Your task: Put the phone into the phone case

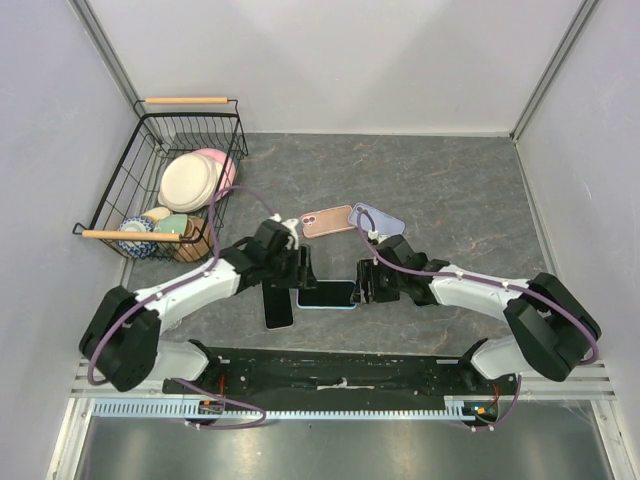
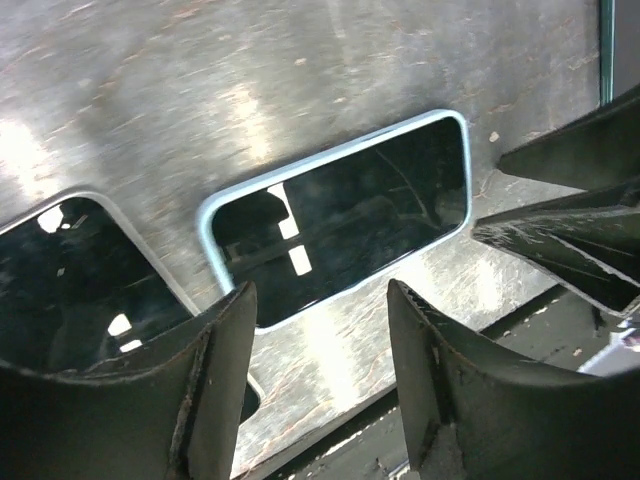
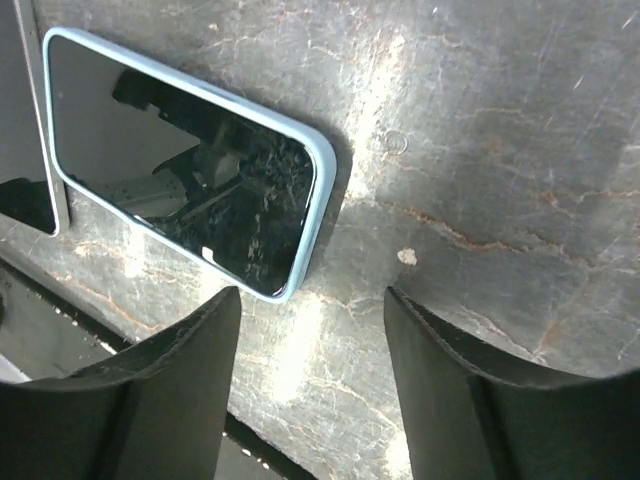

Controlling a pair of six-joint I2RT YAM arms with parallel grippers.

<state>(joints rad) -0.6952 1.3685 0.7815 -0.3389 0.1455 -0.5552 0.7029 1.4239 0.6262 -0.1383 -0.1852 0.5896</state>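
Phone point(image 1: 325, 294) seated in light-blue case point(image 3: 323, 185), flat on tabletop point(image 1: 460, 190); left hand point(image 1: 304, 272) at 9 o'clock, right hand point(image 1: 362, 284) at 3 o'clock, both with fingers apart.

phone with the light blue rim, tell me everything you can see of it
The phone lies flat, screen up, on the grey table between the left gripper and right gripper, both open, neither gripping it. A glossy dark screen reflects the arm; a thin light blue rim, apparently a case, frames it all round.
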